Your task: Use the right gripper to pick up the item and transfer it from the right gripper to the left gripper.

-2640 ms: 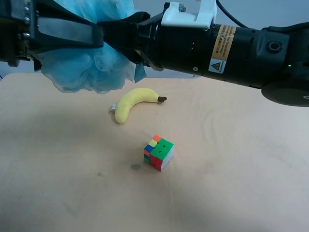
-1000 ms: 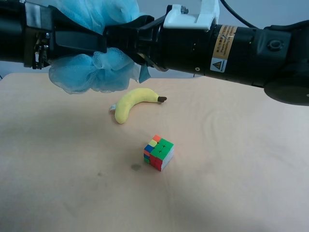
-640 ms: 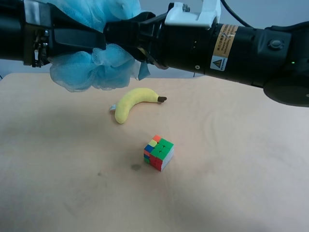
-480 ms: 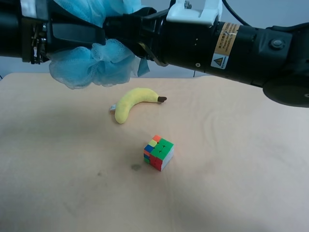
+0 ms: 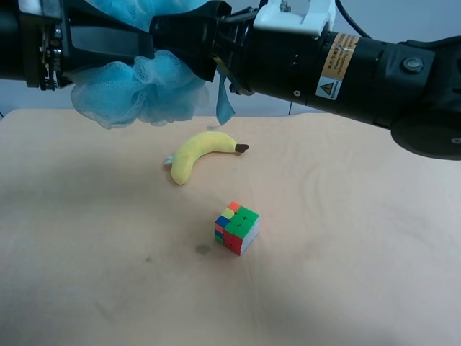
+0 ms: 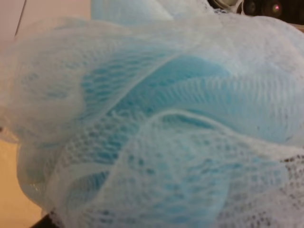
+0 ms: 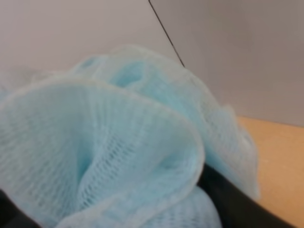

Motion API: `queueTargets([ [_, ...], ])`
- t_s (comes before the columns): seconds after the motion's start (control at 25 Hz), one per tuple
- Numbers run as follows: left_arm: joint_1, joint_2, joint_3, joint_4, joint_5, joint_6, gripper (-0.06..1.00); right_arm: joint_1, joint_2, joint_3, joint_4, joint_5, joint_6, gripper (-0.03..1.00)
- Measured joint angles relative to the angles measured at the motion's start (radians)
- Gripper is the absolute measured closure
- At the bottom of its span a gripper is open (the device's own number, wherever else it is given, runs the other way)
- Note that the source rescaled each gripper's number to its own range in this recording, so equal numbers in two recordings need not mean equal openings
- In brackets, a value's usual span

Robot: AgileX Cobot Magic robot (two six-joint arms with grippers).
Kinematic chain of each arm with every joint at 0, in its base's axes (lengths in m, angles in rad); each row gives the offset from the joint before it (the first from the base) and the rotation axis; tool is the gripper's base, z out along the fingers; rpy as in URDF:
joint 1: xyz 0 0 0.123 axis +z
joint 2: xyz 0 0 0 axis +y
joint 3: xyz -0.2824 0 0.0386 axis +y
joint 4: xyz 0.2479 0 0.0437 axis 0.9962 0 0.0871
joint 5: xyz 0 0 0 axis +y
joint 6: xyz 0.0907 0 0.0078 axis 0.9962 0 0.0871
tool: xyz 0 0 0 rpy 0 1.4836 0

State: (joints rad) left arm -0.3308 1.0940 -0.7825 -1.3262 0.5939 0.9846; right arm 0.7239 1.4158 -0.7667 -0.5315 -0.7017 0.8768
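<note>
- Where the two arms meet in the air above the far edge of the bench [image 5: 346, 252], toward its far left corner as the high camera shows it, a light-blue bath pouf [image 5: 140, 90] hangs between them, clear of the surface
- The left gripper [image 5: 140, 49], on the arm at the high view's left, is clamped on the pouf; the mesh bulges above and below its black fingers
- In the left wrist view, the pouf [image 6: 156, 128] fills nearly the whole picture
- The right gripper [image 5: 180, 32], on the arm with the orange label, reaches into the pouf from the other side
- In the right wrist view, black fingers show on both sides of the mesh [image 7: 109, 156]; I cannot tell whether this gripper presses on the pouf or stands loose
- A blue ribbon [image 5: 225, 101] dangles from the pouf below the right gripper
- A yellow banana [image 5: 196, 153] lies on the bench below the pouf, near the far edge
- A coloured cube [image 5: 236, 228] sits about mid-bench, apart from the banana
</note>
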Motion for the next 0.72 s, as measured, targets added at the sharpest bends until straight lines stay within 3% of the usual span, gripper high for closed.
queueTargets([
  [0.24, 0.0, 0.0, 0.0, 0.001, 0.0, 0.001, 0.81, -0.001, 0.0, 0.0, -0.003, 0.001, -0.002, 0.5],
  [0.48, 0.0, -0.003, 0.0, 0.047, -0.01, 0.007, 0.82, -0.01, 0.004, 0.0, -0.013, 0.037, -0.002, 0.27],
  [0.72, 0.0, -0.009, -0.007, 0.078, -0.012, 0.007, 0.83, -0.01, 0.005, 0.007, 0.001, 0.011, -0.01, 0.23],
])
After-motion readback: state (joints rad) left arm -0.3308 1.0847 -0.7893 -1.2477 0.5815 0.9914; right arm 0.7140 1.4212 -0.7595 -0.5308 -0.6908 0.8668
